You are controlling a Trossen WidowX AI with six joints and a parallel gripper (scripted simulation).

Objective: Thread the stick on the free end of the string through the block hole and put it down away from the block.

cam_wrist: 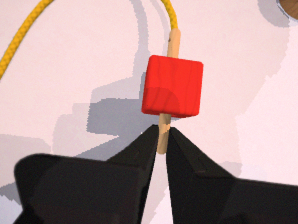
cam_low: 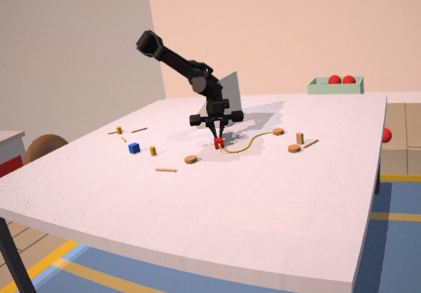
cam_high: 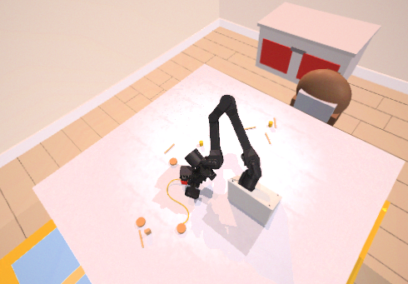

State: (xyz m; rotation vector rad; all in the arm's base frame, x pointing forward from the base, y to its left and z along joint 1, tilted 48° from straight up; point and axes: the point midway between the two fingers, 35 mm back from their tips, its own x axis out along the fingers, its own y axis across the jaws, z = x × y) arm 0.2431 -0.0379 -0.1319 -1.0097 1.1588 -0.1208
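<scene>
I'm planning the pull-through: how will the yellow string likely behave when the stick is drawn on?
The yellow string looks floppy, since it lies in loose curves; its slack should probably straighten first. It seems thinner than the red block, so it may follow through easily.

- The place is looking like a plain indoor room serving as a robot work area; whether it is belonging to a home or a lab, I cannot tell.
- A black arm (cam_high: 214,137) (cam_low: 178,64) is reaching over a broad pale table (cam_high: 104,173) (cam_low: 193,204), its claw (cam_high: 184,180) (cam_low: 217,137) (cam_wrist: 162,131) hanging above the top.
- Well apart from the claw, beyond the table, a cabinet (cam_high: 316,27) with red doors is standing near a brown rounded seat (cam_high: 325,86).
- Around the claw's table, plank flooring (cam_high: 137,90) and blue-and-yellow floor covering (cam_high: 46,252) (cam_low: 206,271) are showing.
- Beyond the claw, bare walls (cam_high: 104,40) (cam_low: 279,28) are rising.
</scene>
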